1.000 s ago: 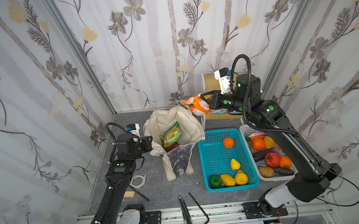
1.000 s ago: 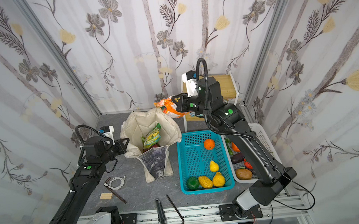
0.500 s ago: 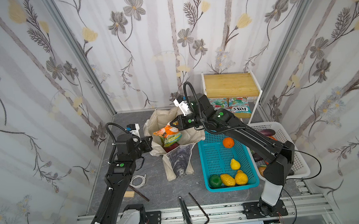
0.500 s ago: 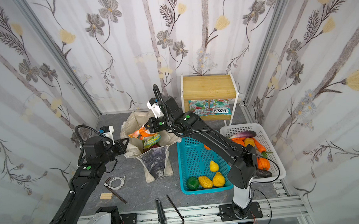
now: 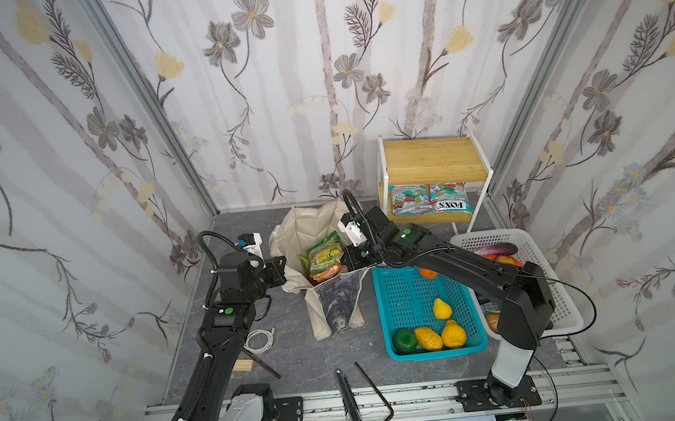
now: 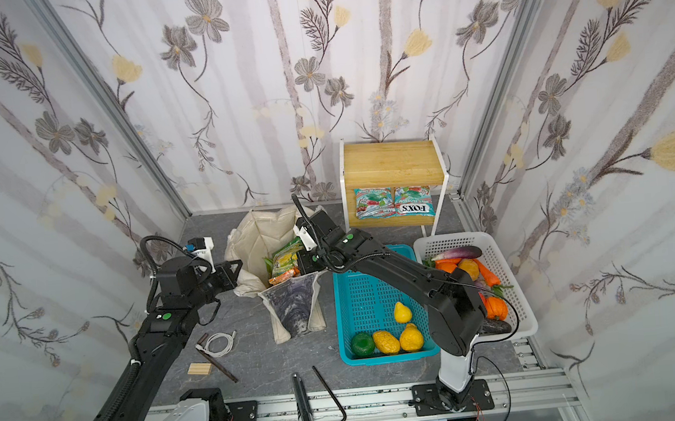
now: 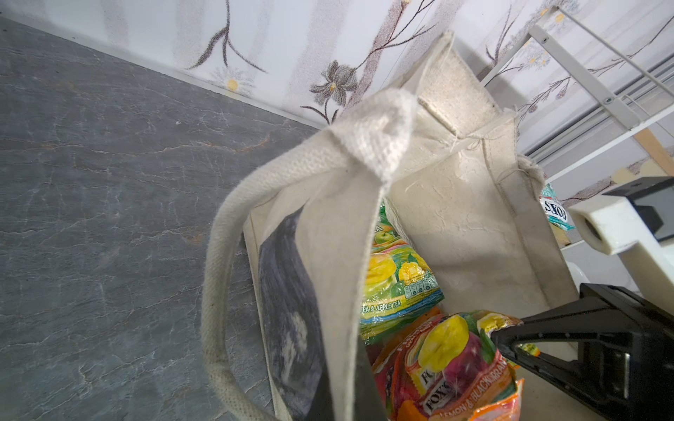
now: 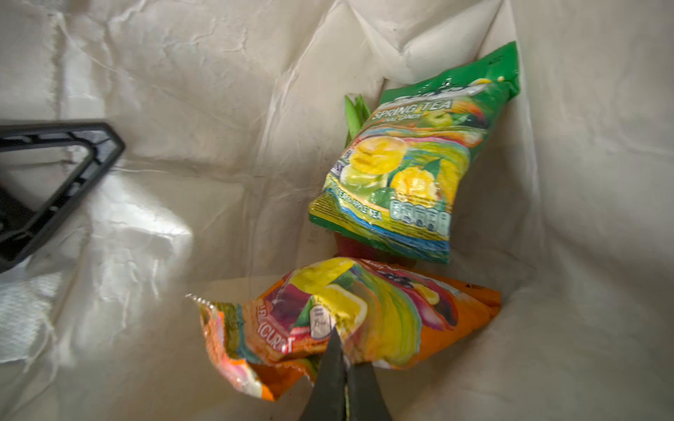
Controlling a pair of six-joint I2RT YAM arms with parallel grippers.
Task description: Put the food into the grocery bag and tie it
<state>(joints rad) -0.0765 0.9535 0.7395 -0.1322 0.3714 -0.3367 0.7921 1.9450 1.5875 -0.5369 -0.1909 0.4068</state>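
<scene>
Hidden: the dragon fruit [image 8: 355, 113] shows only its green tips and a sliver of magenta under the green-yellow packet [image 8: 405, 171] — whatever else lies beneath the packets cannot be seen.
Cut off: in the right wrist view the left gripper [image 5: 281, 267] appears only as one black triangular finger frame at the picture's edge, against the bag's inner wall.
Tool, right: the right gripper [image 8: 339, 350] has its jaws pressed together on a crumpled fold of the orange packet [image 8: 364, 313], down inside the bag.
Tool, left: closed, pinching the cloth of the grocery bag [image 5: 310, 228] at its left rim.
Task things: both packets sit inside the bag. The green-yellow one leans against a wall and the orange one is just beside it.
Materials: coarse cream canvas with a creased lining, a thick woven loop handle [image 7: 219, 291], and a dark grey-blue printed panel [image 5: 340, 307]. The packets are glossy, crinkled foil.
Surface: a dark grey stone-look slab [image 5: 298, 356] with pale veins.
Room: pale walls papered with grey and yellow flowers, and metal corner posts.
Nearby: a teal basket [image 5: 402, 297] holding fruit — and a white basket [image 5: 539, 252] partly hidden behind the right arm.
</scene>
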